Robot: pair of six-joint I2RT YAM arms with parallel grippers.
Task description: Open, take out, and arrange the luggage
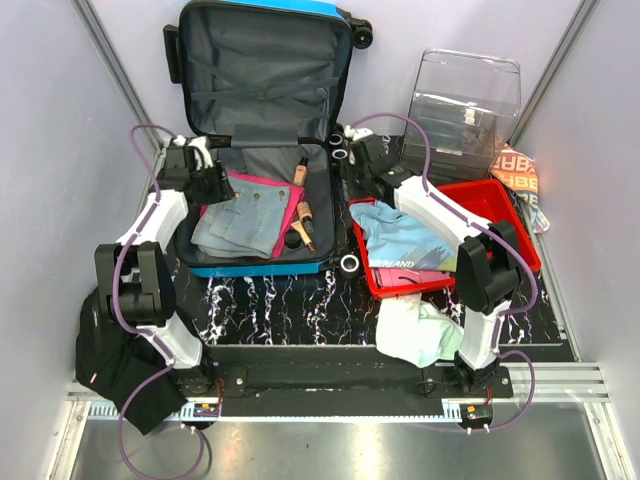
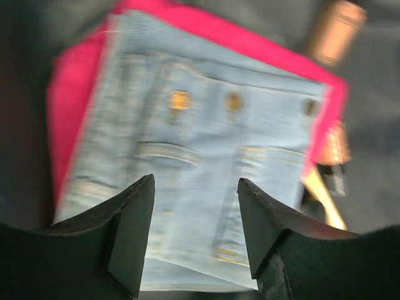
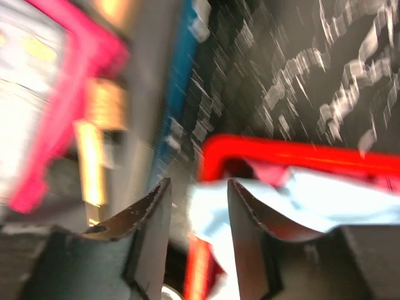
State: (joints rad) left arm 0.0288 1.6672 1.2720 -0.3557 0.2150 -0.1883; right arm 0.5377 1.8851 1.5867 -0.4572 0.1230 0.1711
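Luggage (image 1: pixel 262 80) sits open on the counter (image 1: pixel 300 300). Left pincer (image 2: pixel 194 187) gapes over the denim (image 2: pixel 206 144) inside, right pincer (image 3: pixel 199 187) is parted and empty by the red tray (image 3: pixel 300 150).

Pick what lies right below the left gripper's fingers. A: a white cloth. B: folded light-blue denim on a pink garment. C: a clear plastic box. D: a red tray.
B: the left wrist view shows the left gripper open over the denim, which lies on the pink garment inside the luggage.
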